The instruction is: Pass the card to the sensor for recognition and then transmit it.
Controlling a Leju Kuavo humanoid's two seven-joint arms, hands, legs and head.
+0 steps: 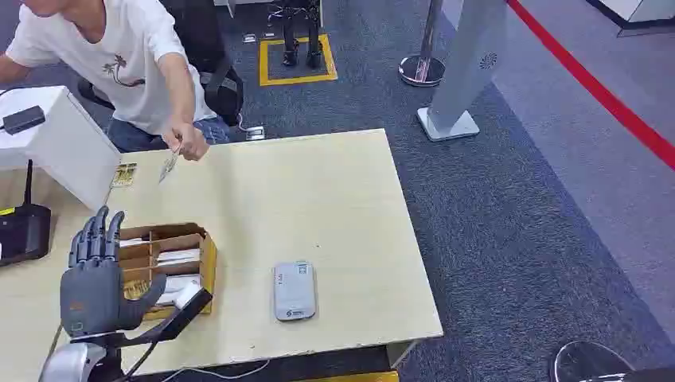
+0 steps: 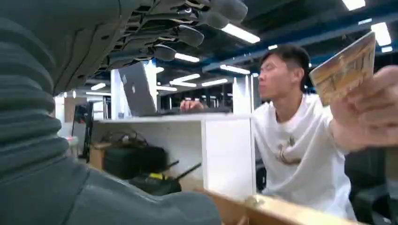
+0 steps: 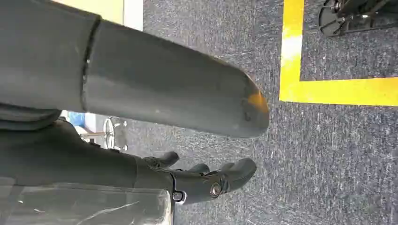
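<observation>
holding one card [image 1: 168, 165], a person's hand [image 1: 185, 142]; one sensor [image 1: 294, 290] on table [image 1: 318, 199]

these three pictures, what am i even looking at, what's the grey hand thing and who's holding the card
They show one moment from three cameras on a humanoid robot. The head view looks down from high on its body at a pale wooden table. The grey left robot hand is raised over the table's near edge with fingers apart, holding nothing. On the table are a brown cardboard box with compartments holding cards, a flat grey card sensor, and a small yellowish card lying at the far edge. A person in a white t-shirt holds another card over the table; that same card appears from the left wrist camera. The right wrist camera looks down at grey carpet; the right robot hand hangs there, fingers extended, holding nothing.
</observation>
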